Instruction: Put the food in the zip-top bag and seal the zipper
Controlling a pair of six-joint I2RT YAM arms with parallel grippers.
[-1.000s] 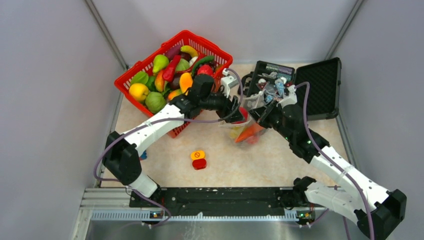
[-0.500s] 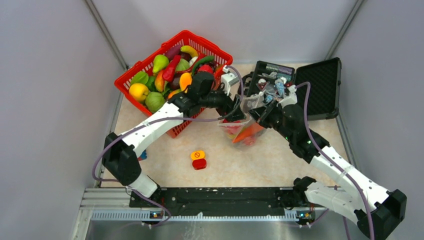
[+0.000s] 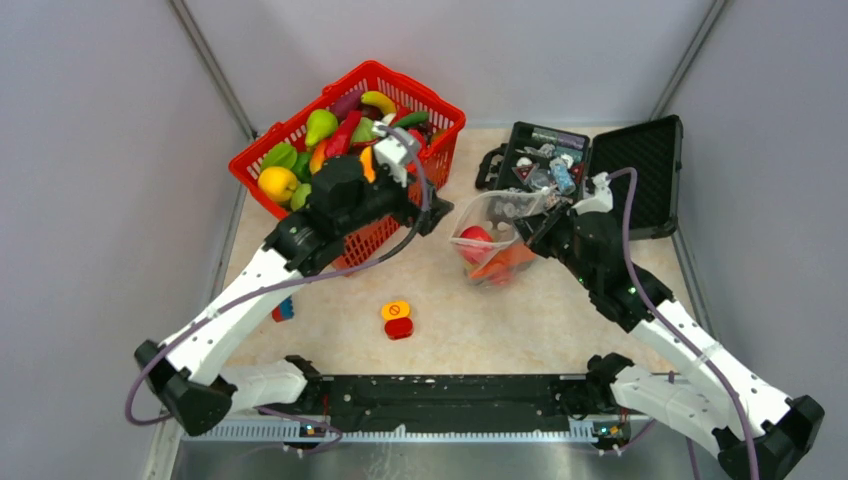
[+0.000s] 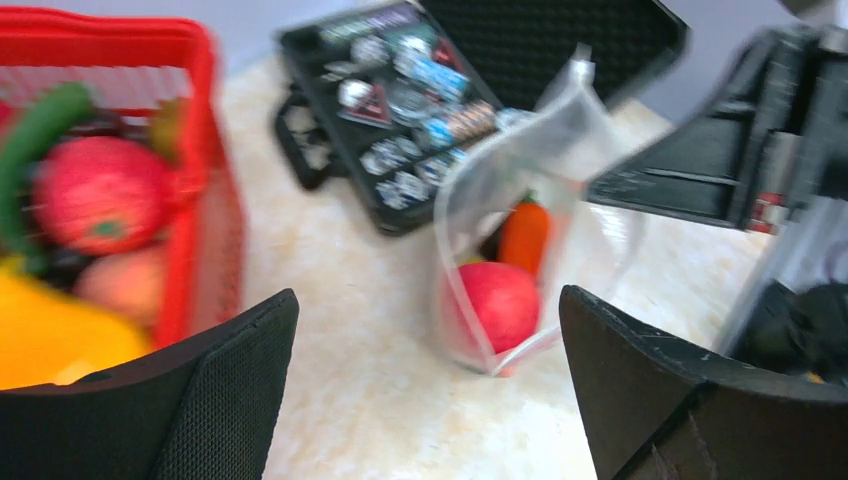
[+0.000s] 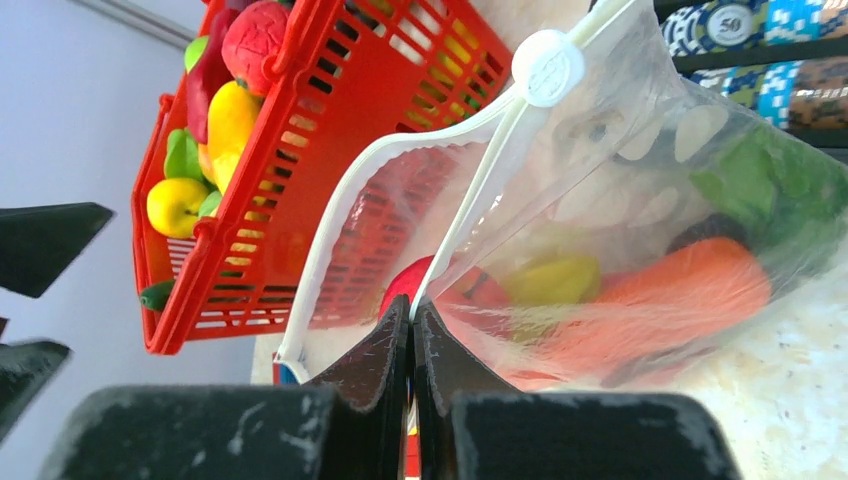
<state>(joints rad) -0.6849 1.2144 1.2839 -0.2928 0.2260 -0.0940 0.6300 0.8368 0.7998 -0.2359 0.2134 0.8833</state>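
One zip-top bag (image 3: 497, 225), open: one carrot (image 4: 524, 234), one apple (image 4: 497, 303) counted.
Right gripper (image 5: 412, 320) clamped on zipper (image 5: 317, 250); left gripper (image 4: 428, 330) spread, empty; chip (image 5: 735, 22) reads "50".

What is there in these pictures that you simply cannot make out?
Top view: the left arm covers part of the red plastic basket; fruit beneath is hidden.
Left wrist view: blur makes the small items in the open black hard case unreadable.
Right wrist view: the crinkled clear zip-top bag smears a dark piece beside the orange carrot.
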